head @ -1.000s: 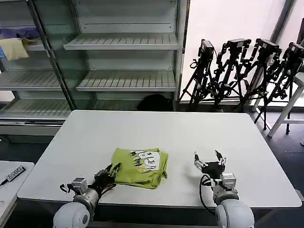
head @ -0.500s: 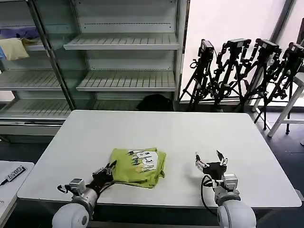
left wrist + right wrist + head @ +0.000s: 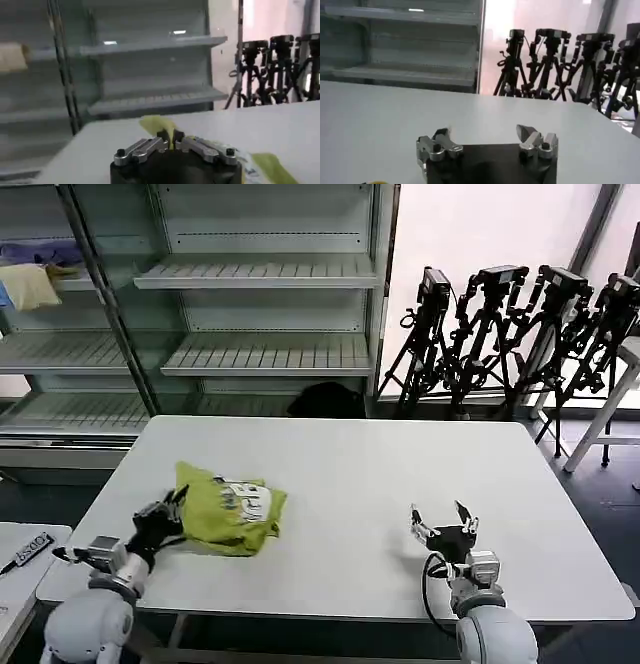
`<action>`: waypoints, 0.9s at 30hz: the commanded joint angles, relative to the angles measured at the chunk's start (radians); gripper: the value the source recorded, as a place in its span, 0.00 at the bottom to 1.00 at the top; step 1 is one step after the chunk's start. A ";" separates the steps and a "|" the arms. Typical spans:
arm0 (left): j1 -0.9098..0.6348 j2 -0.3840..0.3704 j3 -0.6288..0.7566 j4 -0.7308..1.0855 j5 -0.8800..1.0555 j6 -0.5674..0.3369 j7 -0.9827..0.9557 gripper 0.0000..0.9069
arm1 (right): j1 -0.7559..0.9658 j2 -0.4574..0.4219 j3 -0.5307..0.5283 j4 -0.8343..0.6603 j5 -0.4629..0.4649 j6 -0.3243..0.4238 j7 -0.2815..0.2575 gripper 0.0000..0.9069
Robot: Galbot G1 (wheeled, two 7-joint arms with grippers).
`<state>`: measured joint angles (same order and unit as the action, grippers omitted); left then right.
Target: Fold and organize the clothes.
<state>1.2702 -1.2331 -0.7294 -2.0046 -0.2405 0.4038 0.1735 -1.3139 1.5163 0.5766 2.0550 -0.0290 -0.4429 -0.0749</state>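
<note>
L pincer [image 3: 172, 506] clenched on T-shirt [image 3: 228, 509] edge, shirt to its right | R pincer [image 3: 443, 527] released, well apart on worktop [image 3: 360, 464]

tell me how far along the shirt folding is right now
Done: the lime T-shirt is already a compact folded bundle, graphic up. In hand: the left pincer is shut on its near-left edge, lifting that corner while the rest lies on the white table. The right pincer waits open over the table, apart from the shirt. Left: lifting and dragging the bundle a little further, then letting go.
</note>
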 commanded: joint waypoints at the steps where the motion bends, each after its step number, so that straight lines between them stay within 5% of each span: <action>1: -0.113 0.159 -0.074 -0.107 0.173 0.002 0.101 0.01 | -0.013 -0.005 0.009 0.008 0.009 0.007 -0.001 1.00; 6: -0.096 0.186 0.105 -0.165 0.282 -0.001 0.123 0.01 | -0.032 -0.006 0.016 0.005 0.010 0.021 -0.001 1.00; 15: -0.109 0.062 0.640 0.000 0.585 -0.055 0.117 0.01 | -0.095 -0.006 0.029 -0.007 0.009 0.067 0.001 1.00; 27: -0.244 -0.061 0.792 0.119 0.420 0.023 -0.015 0.02 | -0.109 -0.001 0.026 0.015 -0.001 0.069 -0.005 1.00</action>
<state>1.1164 -1.2036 -0.1829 -1.9878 0.1864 0.3925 0.2382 -1.4054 1.5115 0.6049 2.0625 -0.0262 -0.3842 -0.0745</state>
